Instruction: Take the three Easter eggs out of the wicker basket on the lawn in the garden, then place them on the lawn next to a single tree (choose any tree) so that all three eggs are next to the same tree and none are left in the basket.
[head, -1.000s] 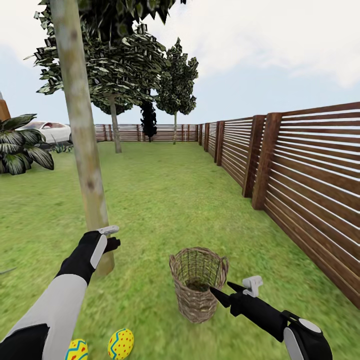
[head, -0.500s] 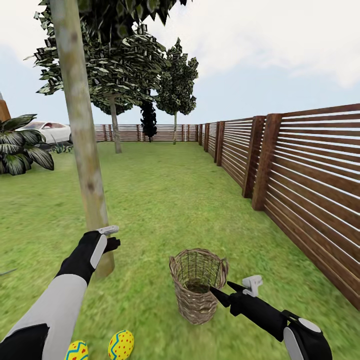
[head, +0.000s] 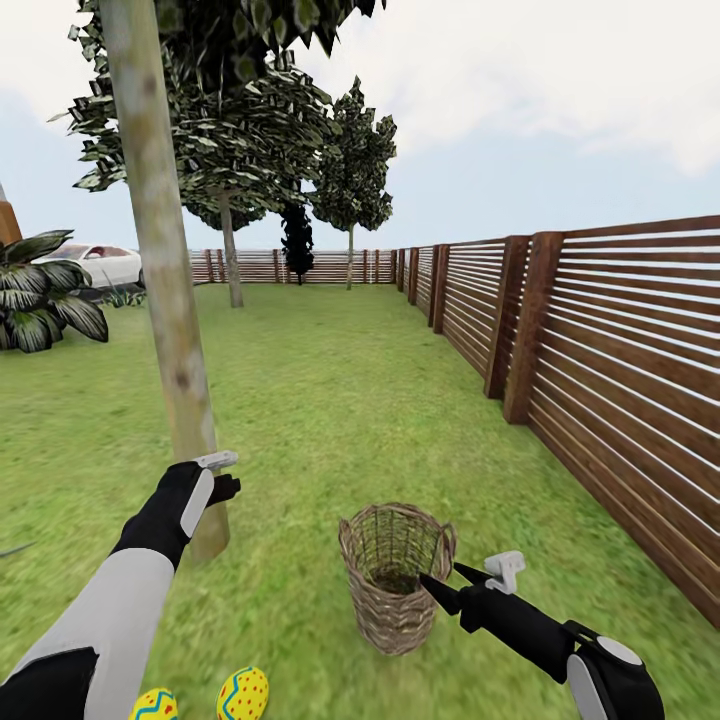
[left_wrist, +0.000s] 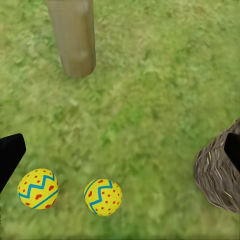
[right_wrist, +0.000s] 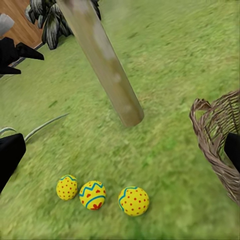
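A dark brown slatted fence (head: 600, 340) runs along the right side and closes off the far end of the yard. Overhead the sky (head: 520, 110) is pale blue with soft white cloud and even daylight. At the far left a striped, broad-leaved plant (head: 40, 295) grows, with a white car (head: 105, 262) parked behind it. An all-black tree (head: 297, 240) stands by the far fence.

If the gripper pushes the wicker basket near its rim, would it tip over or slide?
The wicker basket would probably tip: it stands tall and narrow on soft lawn. It looks light, since its open weave seems to hold no eggs. The grass may also catch its base.
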